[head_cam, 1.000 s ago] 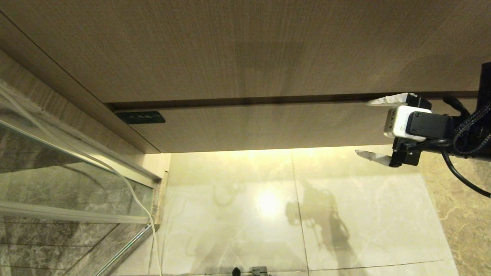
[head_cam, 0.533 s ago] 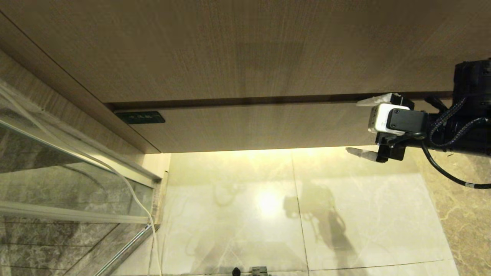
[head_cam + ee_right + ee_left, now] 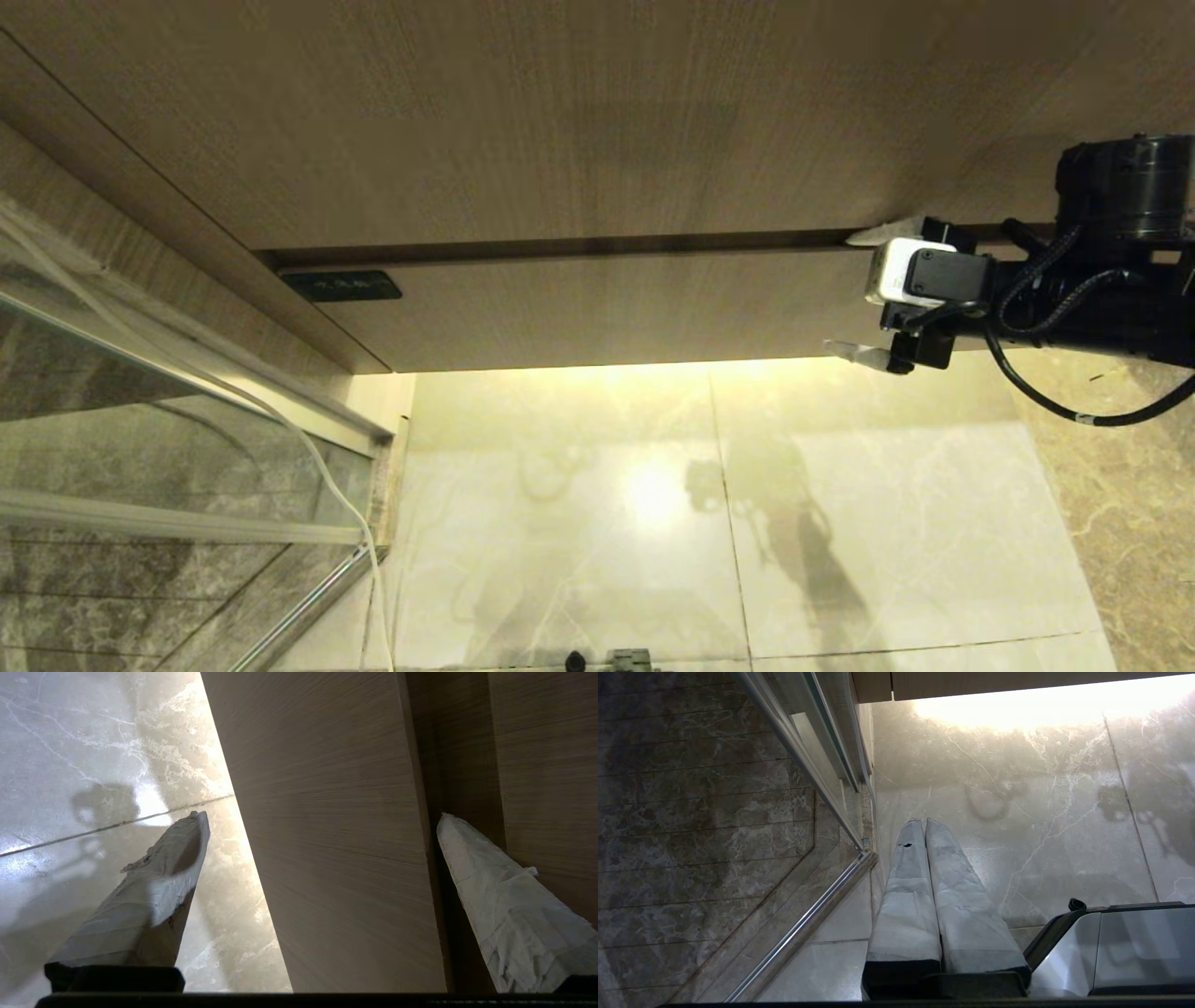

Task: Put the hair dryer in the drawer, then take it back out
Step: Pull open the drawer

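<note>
The drawer [image 3: 607, 308] is closed, showing its flat light-brown wood-grain front under a larger panel of the same wood. My right gripper [image 3: 845, 292] is open at the right end of that front. One taped finger [image 3: 882, 233] lies at the dark gap along the front's top edge, the other [image 3: 854, 352] just below its bottom edge. From the right wrist, the drawer front [image 3: 336, 858] fills the space between the spread fingers of the right gripper [image 3: 322, 819]. My left gripper [image 3: 920, 822] hangs shut and empty over the floor. The hair dryer is out of view.
A small black plate [image 3: 341, 286] sits at the drawer front's left end. A glass shower door [image 3: 140, 420] with a metal frame stands on the left, a thin white cable [image 3: 327, 476] trailing down it. Glossy marble floor [image 3: 653, 523] lies below. The robot base [image 3: 1134, 947] is beside the left gripper.
My right gripper has moved left and slightly up along the drawer front, staying open; more of the arm now shows. The left arm and the drawer have not moved.
</note>
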You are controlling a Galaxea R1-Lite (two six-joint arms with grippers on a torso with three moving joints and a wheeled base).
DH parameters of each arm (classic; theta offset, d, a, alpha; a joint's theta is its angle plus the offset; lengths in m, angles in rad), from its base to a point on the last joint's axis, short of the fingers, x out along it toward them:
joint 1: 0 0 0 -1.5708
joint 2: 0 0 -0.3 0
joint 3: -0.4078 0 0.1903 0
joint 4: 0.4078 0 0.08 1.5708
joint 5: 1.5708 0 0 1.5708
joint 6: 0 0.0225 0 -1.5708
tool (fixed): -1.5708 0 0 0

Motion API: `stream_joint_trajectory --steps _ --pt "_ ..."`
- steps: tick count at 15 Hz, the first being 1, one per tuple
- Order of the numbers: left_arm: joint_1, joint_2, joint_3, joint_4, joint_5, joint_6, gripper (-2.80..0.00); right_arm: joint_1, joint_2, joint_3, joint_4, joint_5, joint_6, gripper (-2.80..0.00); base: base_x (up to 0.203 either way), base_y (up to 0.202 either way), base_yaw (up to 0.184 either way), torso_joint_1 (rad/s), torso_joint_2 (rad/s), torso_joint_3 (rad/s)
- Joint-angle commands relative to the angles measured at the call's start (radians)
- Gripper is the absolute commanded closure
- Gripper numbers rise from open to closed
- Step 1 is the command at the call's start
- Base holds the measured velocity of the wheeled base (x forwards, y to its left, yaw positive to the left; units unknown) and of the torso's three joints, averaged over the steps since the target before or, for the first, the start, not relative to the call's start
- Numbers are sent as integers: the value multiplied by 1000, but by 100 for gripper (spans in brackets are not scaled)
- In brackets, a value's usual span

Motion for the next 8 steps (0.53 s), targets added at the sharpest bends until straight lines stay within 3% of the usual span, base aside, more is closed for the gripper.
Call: stream_joint_trajectory --steps 1,8 --pt "0 0 1 0 0 0 0 -1 13 -8 -3 3 -7 -280 0 0 0 0 0 0" --pt "0 0 1 0 0 -2 0 -3 14 -10 -35 1 -7 -280 0 0 0 0 0 0"
